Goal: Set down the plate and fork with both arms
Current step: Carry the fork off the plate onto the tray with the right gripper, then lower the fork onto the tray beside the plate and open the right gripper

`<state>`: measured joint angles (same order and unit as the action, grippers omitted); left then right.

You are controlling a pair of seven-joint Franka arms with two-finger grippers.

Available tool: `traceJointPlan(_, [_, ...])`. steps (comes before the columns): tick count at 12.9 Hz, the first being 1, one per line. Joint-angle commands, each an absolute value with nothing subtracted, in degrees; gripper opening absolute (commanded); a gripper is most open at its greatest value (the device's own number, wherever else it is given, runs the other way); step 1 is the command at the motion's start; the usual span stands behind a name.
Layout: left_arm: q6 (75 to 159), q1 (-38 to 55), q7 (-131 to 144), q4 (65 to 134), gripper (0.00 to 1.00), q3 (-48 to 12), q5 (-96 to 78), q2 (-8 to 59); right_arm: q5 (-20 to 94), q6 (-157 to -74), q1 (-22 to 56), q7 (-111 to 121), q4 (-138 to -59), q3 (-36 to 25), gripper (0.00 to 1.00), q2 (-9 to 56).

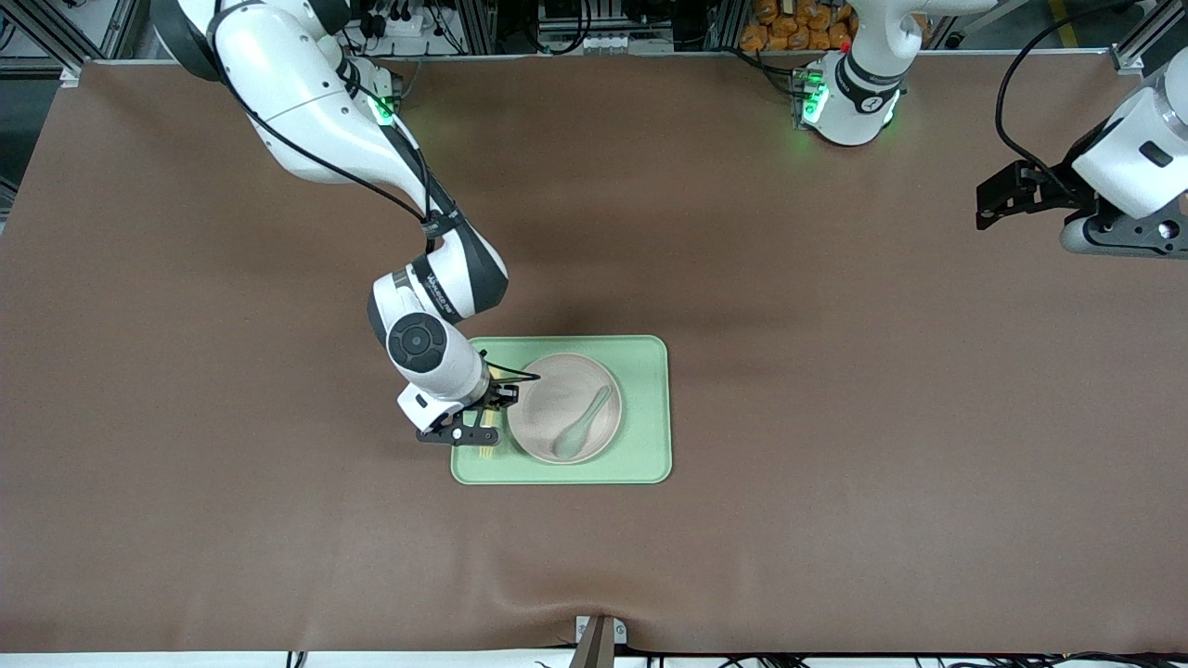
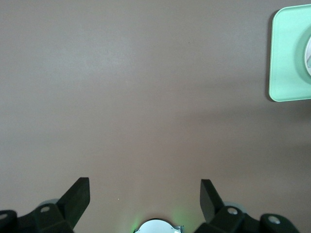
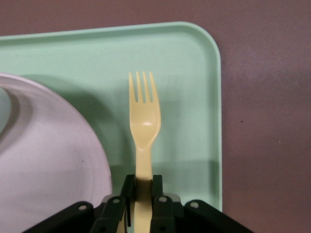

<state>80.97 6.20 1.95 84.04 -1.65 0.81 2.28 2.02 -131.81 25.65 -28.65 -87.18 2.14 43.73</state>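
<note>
The pale cream-pinkish plate (image 1: 555, 382) sits on the light-green tray (image 1: 642, 408), with a grey-green spoon (image 1: 581, 425) lying on it. My right gripper (image 1: 483, 423) is shut on the handle of the pale-yellow fork (image 1: 484, 453). It holds the fork low over the tray's bare strip beside the plate, toward the right arm's end. In the right wrist view the fork (image 3: 144, 121) points out from my right gripper (image 3: 144, 187), alongside the plate's rim (image 3: 43, 145). My left gripper (image 1: 986, 206) is open and empty, waiting high over the left arm's end of the table; its fingers stand wide apart in the left wrist view (image 2: 145, 187).
The tray lies mid-table on a brown mat (image 1: 835, 464). A corner of the tray (image 2: 286, 58) shows in the left wrist view. A clamp (image 1: 599, 640) sits at the table edge nearest the front camera.
</note>
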Motion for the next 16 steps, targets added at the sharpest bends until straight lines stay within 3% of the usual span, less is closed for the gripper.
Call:
traceJointPlan(1, [81.21,6.42,1.93,83.67,1.00,-1.49,0.44,2.46,2.20,-134.29,25.31,-28.04,-90.17,2.37,0.00,42.71])
traceJointPlan(4, [81.21,6.59,1.93,83.67,1.00,-1.49,0.44,2.55,1.93,-135.35,25.40,-27.95,-91.14,2.29,0.02,42.71])
traceJointPlan(6, [81.38,6.59,1.93,83.58,1.00,-1.49,0.44,2.55,1.93,-136.32,25.40,-27.95,-92.02,2.29,0.24,42.71])
traceJointPlan(8, [81.74,6.50,1.93,83.76,1.00,-1.49,0.44,2.64,1.93,-136.14,25.40,-28.21,-91.93,2.29,0.61,42.71])
traceJointPlan(10, [81.74,6.68,2.11,83.67,1.00,-1.58,0.44,2.90,1.93,-135.35,24.96,-27.95,-91.50,2.20,0.67,42.19])
traceJointPlan(16, [82.09,6.59,2.20,83.76,1.00,-1.67,0.18,2.90,2.02,-122.44,22.59,-26.73,-86.31,2.02,0.71,37.81])
